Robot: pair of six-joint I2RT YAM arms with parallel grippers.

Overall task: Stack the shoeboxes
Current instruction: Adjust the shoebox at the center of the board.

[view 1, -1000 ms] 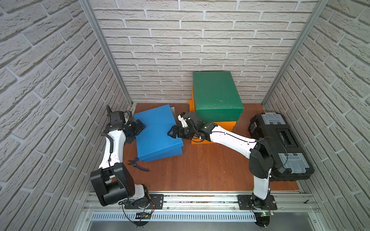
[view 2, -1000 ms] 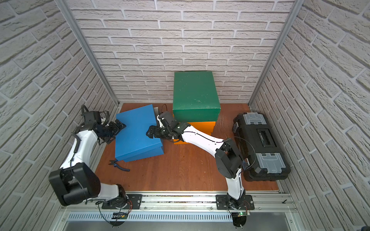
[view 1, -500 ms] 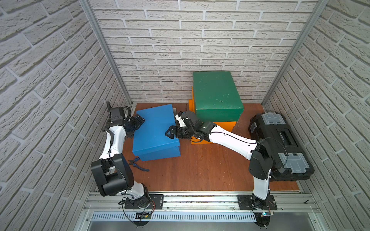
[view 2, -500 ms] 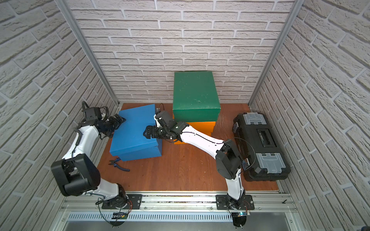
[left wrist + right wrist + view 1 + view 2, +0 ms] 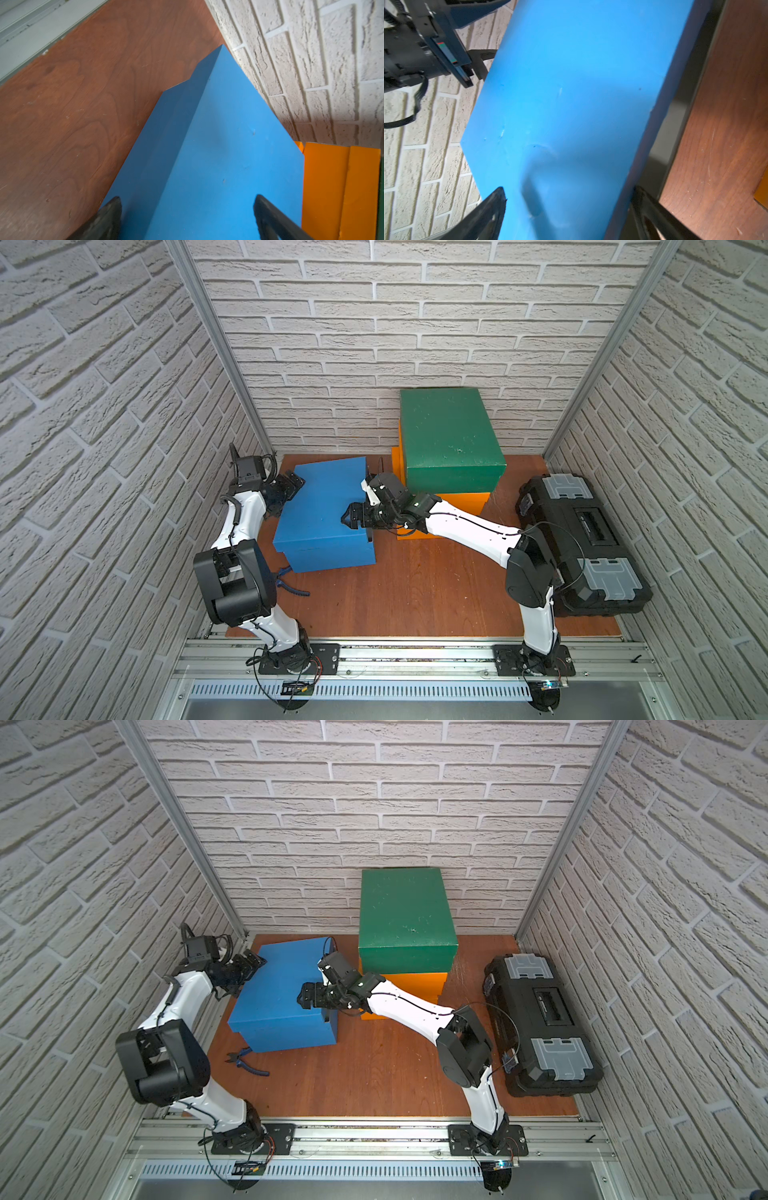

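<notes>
The blue shoebox (image 5: pixel 322 510) (image 5: pixel 280 994) sits on the wooden floor at the left, turned a little askew. My left gripper (image 5: pixel 292 485) (image 5: pixel 250 962) (image 5: pixel 187 199) is open and straddles the box's far left corner edge. My right gripper (image 5: pixel 352 517) (image 5: pixel 306 1001) (image 5: pixel 569 191) is open at the box's right edge, one finger over the lid and one down the side. The dark green shoebox (image 5: pixel 449 435) (image 5: pixel 405 915) tops two orange shoeboxes (image 5: pixel 469 499) (image 5: pixel 415 984) against the back wall. The blue box is not off the floor.
A black toolbox (image 5: pixel 582 539) (image 5: pixel 540 1023) with grey clips lies along the right wall. Blue-handled pliers (image 5: pixel 293 587) (image 5: pixel 248 1063) lie on the floor by the blue box's front left corner. Brick walls close in on three sides.
The blue shoebox has turned slightly. My left gripper has moved back toward the wall at its far corner, and my right gripper has barely moved.
</notes>
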